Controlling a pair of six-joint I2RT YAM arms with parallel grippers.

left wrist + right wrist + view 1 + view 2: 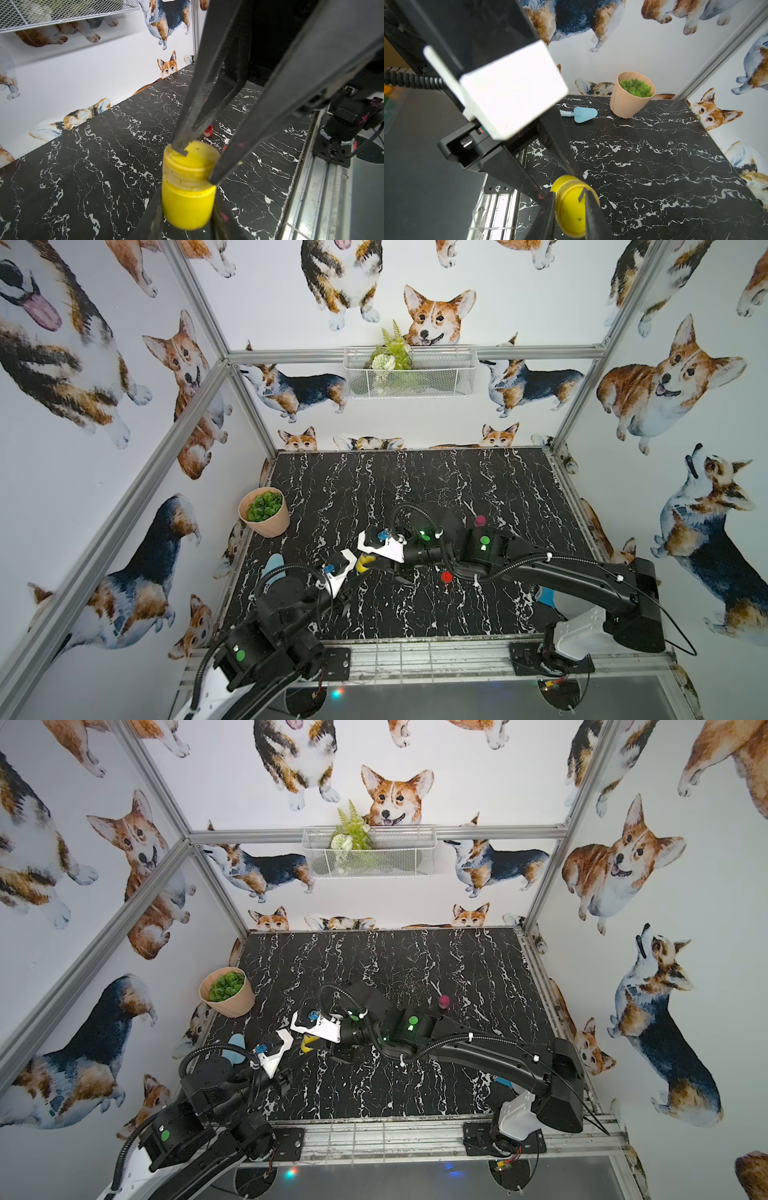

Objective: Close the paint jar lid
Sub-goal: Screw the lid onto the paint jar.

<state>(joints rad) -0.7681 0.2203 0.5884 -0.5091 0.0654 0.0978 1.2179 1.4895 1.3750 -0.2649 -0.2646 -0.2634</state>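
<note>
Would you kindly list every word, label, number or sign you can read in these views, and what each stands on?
No readable text in any view.
The yellow paint jar and its lid: plain, no label showing.
The red paint pot and the pink-topped jar: too small to tell any lettering.

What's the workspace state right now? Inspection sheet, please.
Surface: black marbled table, no spill seen.
Job's things: yellow jar between both hands; lid on its mouth, neck threads showing below it.
Clutter: red jar, pink jar, blue trowel, potted plant.
Hands: left hand shut on the jar body; right hand shut on the lid.
Cables: black cables loop over both arms, no snag seen.
Surroundings: corgi-print walls; wire basket with greenery on the back wall.
</note>
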